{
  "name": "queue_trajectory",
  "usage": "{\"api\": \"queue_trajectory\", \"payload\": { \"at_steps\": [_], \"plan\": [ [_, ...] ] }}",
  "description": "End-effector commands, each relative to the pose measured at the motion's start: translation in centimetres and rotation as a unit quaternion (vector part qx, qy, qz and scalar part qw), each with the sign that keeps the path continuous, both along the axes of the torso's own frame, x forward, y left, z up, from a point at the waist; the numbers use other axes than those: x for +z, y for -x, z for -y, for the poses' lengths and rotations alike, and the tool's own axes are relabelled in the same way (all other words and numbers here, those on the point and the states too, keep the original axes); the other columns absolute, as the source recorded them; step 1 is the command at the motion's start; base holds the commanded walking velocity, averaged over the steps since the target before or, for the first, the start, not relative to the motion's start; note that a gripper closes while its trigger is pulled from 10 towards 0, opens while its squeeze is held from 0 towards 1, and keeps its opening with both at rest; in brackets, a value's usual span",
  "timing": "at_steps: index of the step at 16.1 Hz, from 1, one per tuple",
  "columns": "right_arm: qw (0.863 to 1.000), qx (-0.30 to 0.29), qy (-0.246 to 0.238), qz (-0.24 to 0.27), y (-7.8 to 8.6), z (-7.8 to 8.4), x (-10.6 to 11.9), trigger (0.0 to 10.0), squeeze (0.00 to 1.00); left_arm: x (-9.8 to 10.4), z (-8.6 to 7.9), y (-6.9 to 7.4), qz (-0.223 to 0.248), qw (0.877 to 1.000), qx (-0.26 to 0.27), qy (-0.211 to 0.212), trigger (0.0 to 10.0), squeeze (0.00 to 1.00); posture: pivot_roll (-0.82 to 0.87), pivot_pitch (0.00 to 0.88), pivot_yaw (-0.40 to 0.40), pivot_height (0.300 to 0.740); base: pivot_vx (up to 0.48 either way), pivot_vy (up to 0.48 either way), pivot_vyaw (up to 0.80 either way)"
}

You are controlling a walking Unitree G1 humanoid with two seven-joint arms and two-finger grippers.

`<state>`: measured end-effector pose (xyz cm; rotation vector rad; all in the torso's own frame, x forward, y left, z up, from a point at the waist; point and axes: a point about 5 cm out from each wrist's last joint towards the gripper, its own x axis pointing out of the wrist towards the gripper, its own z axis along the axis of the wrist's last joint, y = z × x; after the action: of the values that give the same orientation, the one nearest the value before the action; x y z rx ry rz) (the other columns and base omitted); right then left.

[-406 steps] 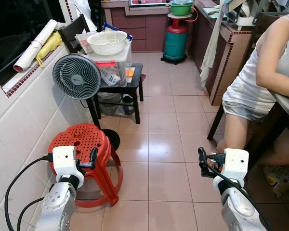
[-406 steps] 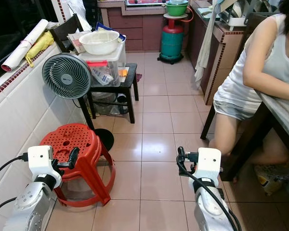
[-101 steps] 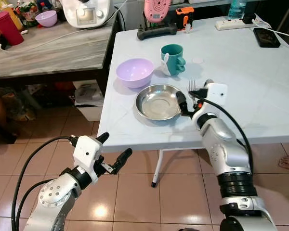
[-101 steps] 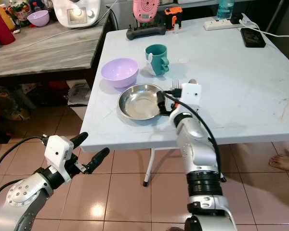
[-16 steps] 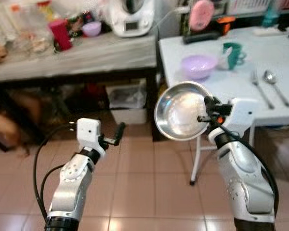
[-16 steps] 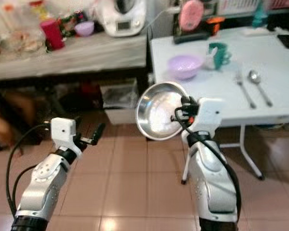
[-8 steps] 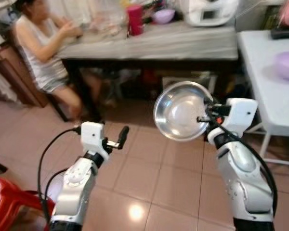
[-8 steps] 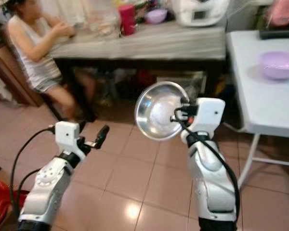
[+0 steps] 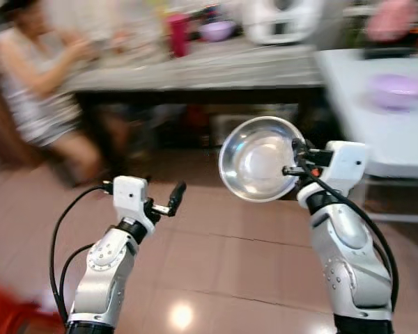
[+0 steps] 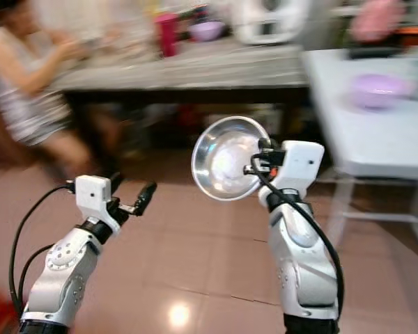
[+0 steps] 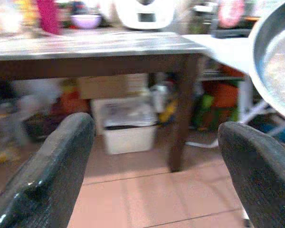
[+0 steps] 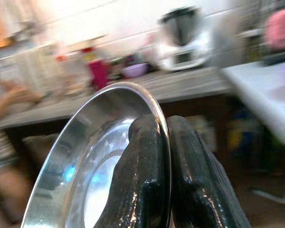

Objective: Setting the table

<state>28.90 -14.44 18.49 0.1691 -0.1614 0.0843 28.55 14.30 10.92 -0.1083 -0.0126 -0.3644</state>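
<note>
Steel plate sits pinched in our right jaws; left jaws wide; a seated person beside the grey worktop.

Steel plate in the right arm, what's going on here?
The right gripper has its jaws shut on the rim of the steel plate, held up on edge in the air in front of the robot. The left gripper is open and holds nothing. A person sits at the grey table beyond. Views are motion-blurred.
</note>
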Motion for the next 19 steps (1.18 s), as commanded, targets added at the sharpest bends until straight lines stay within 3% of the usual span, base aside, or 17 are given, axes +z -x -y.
{"api": "queue_trajectory", "payload": {
  "at_steps": [1, 19],
  "plan": [
    [1.000, 0.003, -0.006, 0.013, 0.03, -0.21, 0.65, 10.0, 0.00, 0.59, -0.14, -0.16, 0.010, 1.000, -0.004, -0.006, 10.0, 0.00, -0.19, 0.030, 0.107, 0.740, 0.304, 0.000, -0.64],
    [1.000, 0.001, 0.006, 0.019, 0.15, -0.14, 0.66, 10.0, 0.00, 0.48, 0.29, -0.15, 0.009, 1.000, -0.019, -0.006, 10.0, 0.00, -0.20, 0.028, 0.114, 0.740, 0.336, 0.000, -0.04]
  ]
}}
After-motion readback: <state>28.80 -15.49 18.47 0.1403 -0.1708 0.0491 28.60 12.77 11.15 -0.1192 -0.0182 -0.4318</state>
